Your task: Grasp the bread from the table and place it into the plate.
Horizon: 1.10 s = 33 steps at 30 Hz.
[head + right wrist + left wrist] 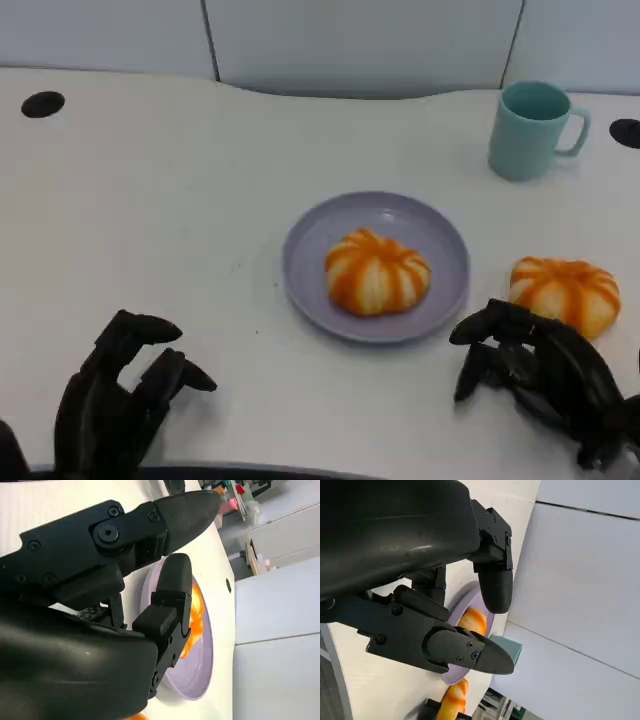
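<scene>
A lilac plate (400, 215) lies mid-table with one orange-striped round bread (377, 271) on it. A second striped bread (565, 292) lies on the table just right of the plate. My right hand (545, 380) is directly in front of that second bread, fingers apart and curved, with nothing in it; whether it touches the bread I cannot tell. My left hand (120, 395) hangs near the front left edge, fingers spread, holding nothing. The left wrist view looks past the left hand (445, 605) to the plate (462, 600), its bread (474, 621) and the other bread (452, 700). The right wrist view has the plate (200, 670) and bread (196, 615) beyond the right hand (125, 580).
A teal mug (532, 130) stands at the back right, behind the plate. Two black round holes (42, 103) (625, 132) sit in the white tabletop at the far left and far right. A pale wall runs along the back edge.
</scene>
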Each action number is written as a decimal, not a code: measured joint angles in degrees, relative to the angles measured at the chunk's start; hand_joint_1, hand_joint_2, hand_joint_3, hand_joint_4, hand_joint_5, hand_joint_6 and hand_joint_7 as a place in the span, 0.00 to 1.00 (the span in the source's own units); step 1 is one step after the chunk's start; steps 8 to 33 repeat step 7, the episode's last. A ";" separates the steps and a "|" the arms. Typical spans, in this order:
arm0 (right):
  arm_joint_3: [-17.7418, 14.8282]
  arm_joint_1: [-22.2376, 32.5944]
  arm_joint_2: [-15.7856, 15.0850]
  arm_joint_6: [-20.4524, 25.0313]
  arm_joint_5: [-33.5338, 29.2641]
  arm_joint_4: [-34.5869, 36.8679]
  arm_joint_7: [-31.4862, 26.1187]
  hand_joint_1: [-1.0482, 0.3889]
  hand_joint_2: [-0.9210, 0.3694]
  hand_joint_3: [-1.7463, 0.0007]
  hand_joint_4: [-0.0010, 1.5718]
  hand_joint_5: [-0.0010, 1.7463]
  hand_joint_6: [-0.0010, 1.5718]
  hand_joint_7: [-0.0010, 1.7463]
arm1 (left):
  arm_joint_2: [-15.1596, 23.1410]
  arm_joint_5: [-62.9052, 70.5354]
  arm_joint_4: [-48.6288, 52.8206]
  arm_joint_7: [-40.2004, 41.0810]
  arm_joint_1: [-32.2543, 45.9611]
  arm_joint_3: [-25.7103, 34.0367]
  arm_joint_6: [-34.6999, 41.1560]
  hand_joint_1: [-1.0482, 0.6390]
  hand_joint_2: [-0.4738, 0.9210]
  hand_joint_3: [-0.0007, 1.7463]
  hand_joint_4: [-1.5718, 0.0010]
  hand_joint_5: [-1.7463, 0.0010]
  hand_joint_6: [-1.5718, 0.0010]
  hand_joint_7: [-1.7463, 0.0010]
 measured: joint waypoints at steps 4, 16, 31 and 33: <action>-0.07 -0.02 -0.08 0.36 0.02 -0.10 0.20 0.34 0.00 0.94 0.42 0.90 0.46 0.59 | 0.00 0.25 -0.25 0.39 0.01 -0.01 -0.02 0.23 1.00 0.04 0.72 0.00 0.85 0.05; -0.06 -0.02 -0.09 0.81 0.01 -0.34 -0.06 0.33 0.00 0.95 0.42 0.90 0.46 0.59 | 0.00 0.23 -0.93 0.40 0.01 -0.01 0.13 0.23 1.00 0.04 0.73 0.00 0.86 0.05; -0.06 -0.02 -0.09 0.81 0.01 -0.34 -0.06 0.33 0.00 0.95 0.42 0.90 0.46 0.59 | 0.00 0.23 -0.93 0.40 0.01 -0.01 0.13 0.23 1.00 0.04 0.73 0.00 0.86 0.05; -0.06 -0.02 -0.09 0.81 0.01 -0.34 -0.06 0.33 0.00 0.95 0.42 0.90 0.46 0.59 | 0.00 0.23 -0.93 0.40 0.01 -0.01 0.13 0.23 1.00 0.04 0.73 0.00 0.86 0.05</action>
